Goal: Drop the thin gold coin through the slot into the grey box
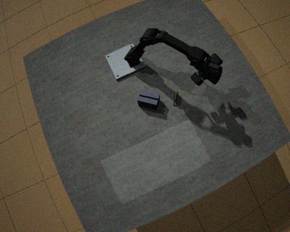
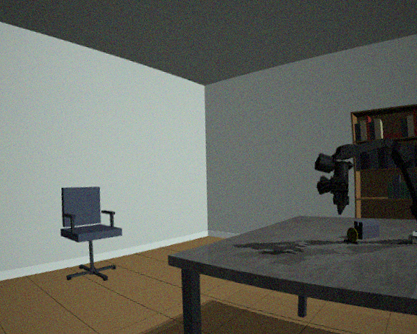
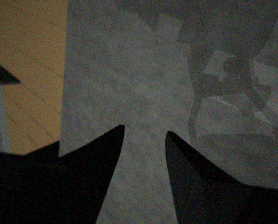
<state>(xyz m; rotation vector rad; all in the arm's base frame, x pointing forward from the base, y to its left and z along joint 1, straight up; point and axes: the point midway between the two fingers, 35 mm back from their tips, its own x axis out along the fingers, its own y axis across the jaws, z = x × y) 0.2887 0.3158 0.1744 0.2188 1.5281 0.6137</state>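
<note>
Reaching over the table (image 1: 82, 117), I hang well above the grey box (image 1: 148, 99) and the coin (image 1: 175, 96) upright in its holder, my gripper (image 1: 197, 78) part-closed, empty; next, widen, descend, straddle it

Arm raised, gripper pointing down

The arm (image 1: 178, 47) reaches toward the table's right edge; its gripper (image 2: 341, 207) hangs in the air, fingers partly closed on nothing.

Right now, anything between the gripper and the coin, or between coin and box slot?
Nothing visible. The gripper hangs empty above the table, off to one side of the coin in its holder. The grey box sits beside it, slot uncovered.
</note>
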